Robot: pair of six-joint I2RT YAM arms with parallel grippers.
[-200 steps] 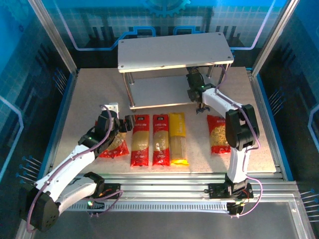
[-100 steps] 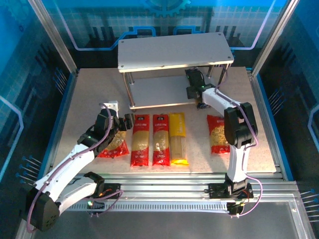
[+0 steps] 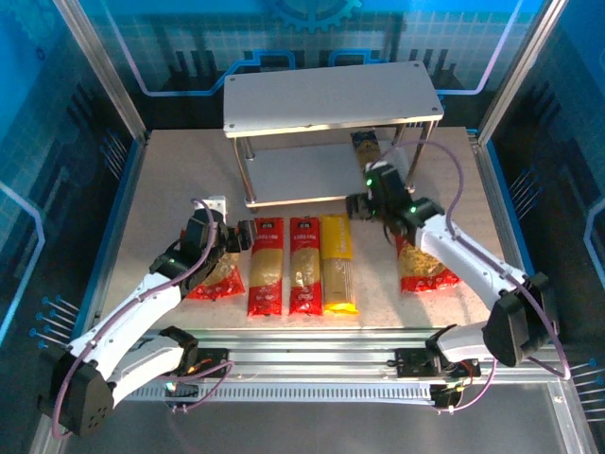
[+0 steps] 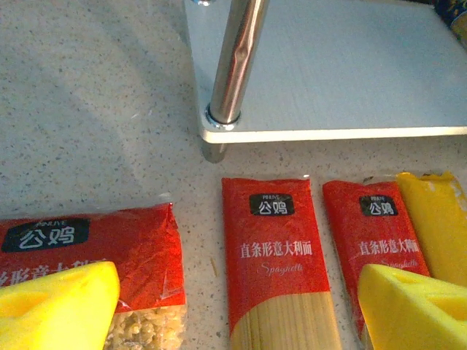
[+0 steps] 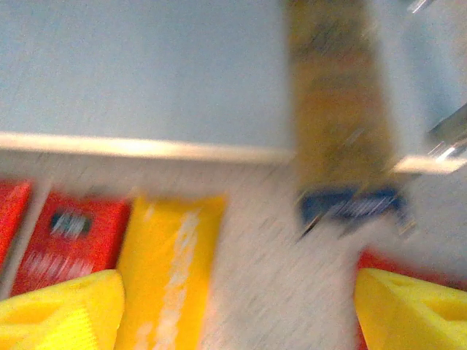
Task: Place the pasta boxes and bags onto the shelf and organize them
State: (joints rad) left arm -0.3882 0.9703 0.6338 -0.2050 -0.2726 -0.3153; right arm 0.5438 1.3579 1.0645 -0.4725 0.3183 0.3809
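Five of the six packs lie on the tabletop (image 3: 170,189), in a row along its near edge. From left to right they are a plump red plastic bag with a clear window (the left bag (image 3: 219,274)), a long narrow red spaghetti pack (the left red pack (image 4: 273,255)), a second red pack of the same kind (image 4: 372,226), a long yellow spaghetti pack (image 3: 337,265), and a second plump red bag (image 3: 421,265). The sixth, a tan and dark blue narrow pack (image 3: 364,147), lies on the lower board at the right end of the two-tier white-grey shelf on silver metal legs (image 3: 331,95). In the blurred right wrist view its near end appears to project past the board's front edge.

The left gripper (image 3: 244,232) is spread wide and holds nothing. It is nearer the left red pack than the right gripper (image 3: 361,203) is. That pack lies straight ahead of it, between its yellow fingertips (image 4: 58,306), with the long axis running from the near edge toward the shelf. A grasp across the pack's width therefore seems to need little turning. The right gripper is also apart and empty, just off the board's front edge.
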